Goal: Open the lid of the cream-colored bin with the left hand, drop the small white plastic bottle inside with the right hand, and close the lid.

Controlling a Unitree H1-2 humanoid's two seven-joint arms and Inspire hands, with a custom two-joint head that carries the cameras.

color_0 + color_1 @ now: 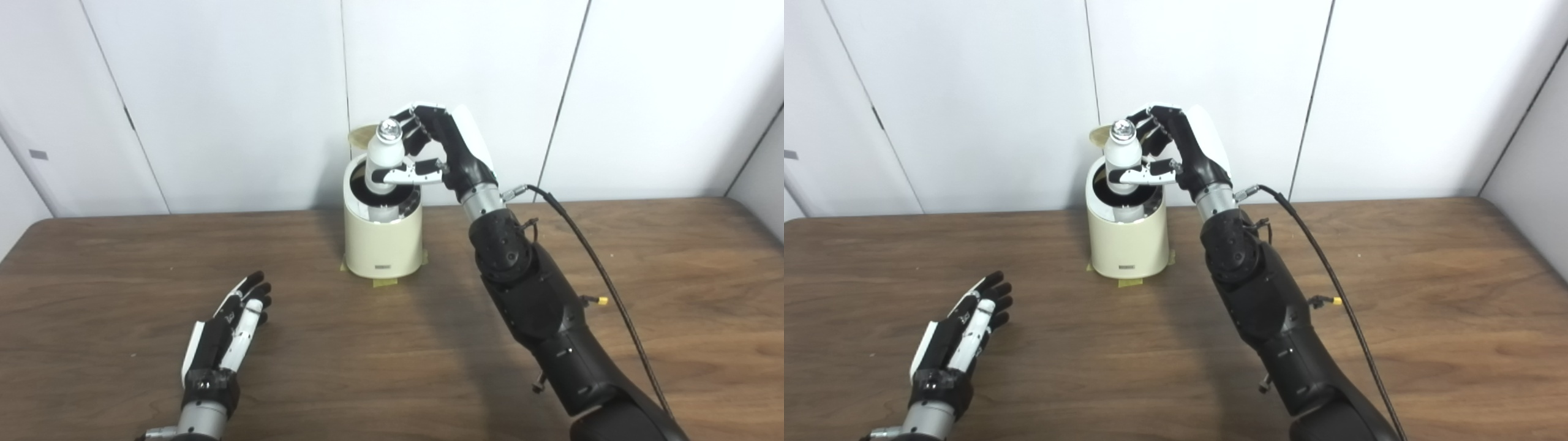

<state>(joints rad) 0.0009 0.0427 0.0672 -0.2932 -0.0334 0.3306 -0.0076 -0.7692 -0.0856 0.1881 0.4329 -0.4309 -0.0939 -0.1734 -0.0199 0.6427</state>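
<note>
The cream-colored bin [383, 242] stands at the back middle of the table with its lid [361, 135] raised behind the dark opening. My right hand [438, 150] is shut on the small white plastic bottle [384, 160] with a silver cap, holding it upright right over the bin's opening, its lower end at the rim. My left hand [229, 327] is open and empty, held above the table to the front left, well apart from the bin. The bin also shows in the right eye view [1127, 245], as does the bottle [1122, 160].
The brown wooden table [674, 275] runs up to white wall panels behind the bin. Yellow tape pieces [384, 282] lie at the bin's base. A black cable [588, 257] runs along my right arm.
</note>
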